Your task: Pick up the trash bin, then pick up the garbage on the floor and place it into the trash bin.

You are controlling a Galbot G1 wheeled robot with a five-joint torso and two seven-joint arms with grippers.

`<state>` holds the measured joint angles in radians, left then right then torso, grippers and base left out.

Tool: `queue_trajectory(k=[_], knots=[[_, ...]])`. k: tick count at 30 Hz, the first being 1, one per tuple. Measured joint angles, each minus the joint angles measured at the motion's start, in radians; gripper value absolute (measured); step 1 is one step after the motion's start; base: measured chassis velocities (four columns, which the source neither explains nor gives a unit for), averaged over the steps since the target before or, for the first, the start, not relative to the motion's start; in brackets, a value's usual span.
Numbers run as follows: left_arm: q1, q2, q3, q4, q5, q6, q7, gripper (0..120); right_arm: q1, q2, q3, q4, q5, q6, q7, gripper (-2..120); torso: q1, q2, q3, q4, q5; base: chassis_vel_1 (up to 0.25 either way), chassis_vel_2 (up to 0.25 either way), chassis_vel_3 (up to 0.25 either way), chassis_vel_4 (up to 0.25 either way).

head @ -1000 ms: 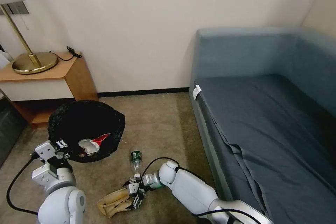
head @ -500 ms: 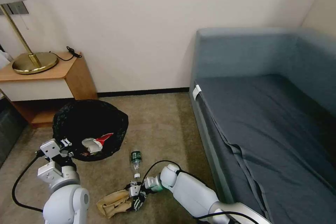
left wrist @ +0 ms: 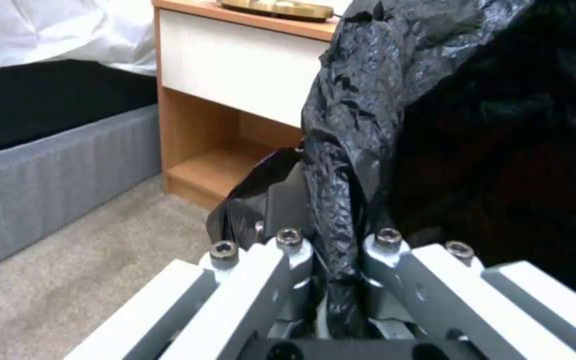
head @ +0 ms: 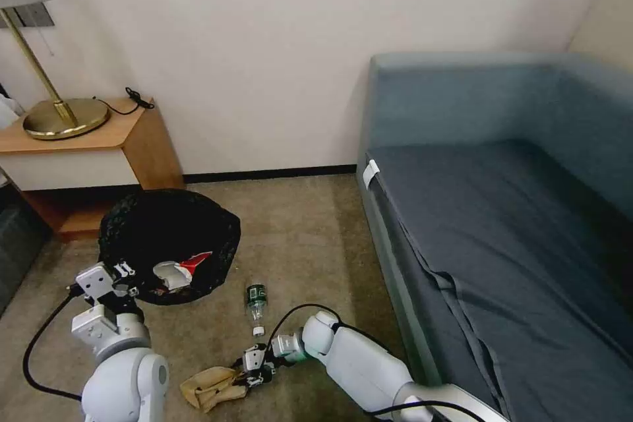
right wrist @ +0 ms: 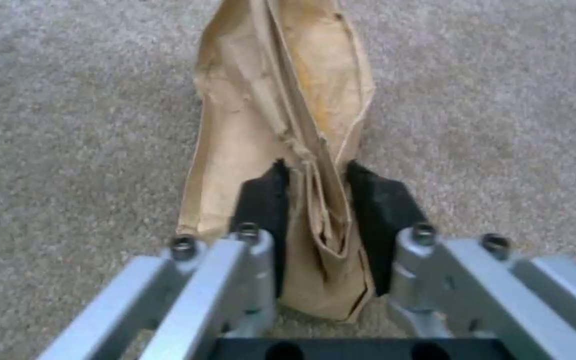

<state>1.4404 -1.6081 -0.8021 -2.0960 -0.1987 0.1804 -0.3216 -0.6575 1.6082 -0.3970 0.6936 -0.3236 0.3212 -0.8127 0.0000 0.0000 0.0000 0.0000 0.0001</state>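
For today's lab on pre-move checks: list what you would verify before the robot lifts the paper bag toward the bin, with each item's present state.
1. Right end effector closed on the paper bag: not ok, still closing.
2. Left end effector gripping the trash bin liner: ok.
3. Bin mouth open toward the bag: ok.
4. Bag off the carpet: not ok.
5. Bottle collected: not ok, it lies on the carpet.
6. Grip firm enough: cannot tell.

Trash bin (head: 168, 244): black crinkled liner, tilted mouth toward camera, held off the carpet by its rim; red-and-white packet (head: 179, 270) inside; tan paper bag (head: 210, 388) crumpled flat on the carpet; clear bottle (head: 256, 304), green label, lying just beyond it.
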Motion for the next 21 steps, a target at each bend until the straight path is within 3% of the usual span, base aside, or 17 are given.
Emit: queue_trajectory(k=[1, 6, 21], knots=[[-0.002, 0.000, 0.000, 0.003, 0.000, 0.000, 0.000, 4, -0.001, 0.000, 0.000, -0.002, 0.000, 0.002, 0.004, 16, 0.000, 0.000, 0.000, 0.0000, 0.0000, 0.000, 0.000, 0.000, 0.000], [-0.007, 0.000, 0.000, 0.014, 0.000, 0.000, 0.000, 4, -0.001, 0.000, 0.000, -0.004, 0.001, 0.004, 0.006, 0, 0.000, 0.000, 0.000, 0.0000, 0.0000, 0.000, 0.000, 0.000, 0.000], [-0.024, 0.000, -0.003, 0.034, -0.004, 0.000, 0.002, 4, -0.005, 0.000, 0.019, 0.008, 0.011, 0.010, 0.024, 0, 0.000, 0.000, 0.000, 0.0000, -0.0001, 0.000, 0.000, 0.000, 0.000]])
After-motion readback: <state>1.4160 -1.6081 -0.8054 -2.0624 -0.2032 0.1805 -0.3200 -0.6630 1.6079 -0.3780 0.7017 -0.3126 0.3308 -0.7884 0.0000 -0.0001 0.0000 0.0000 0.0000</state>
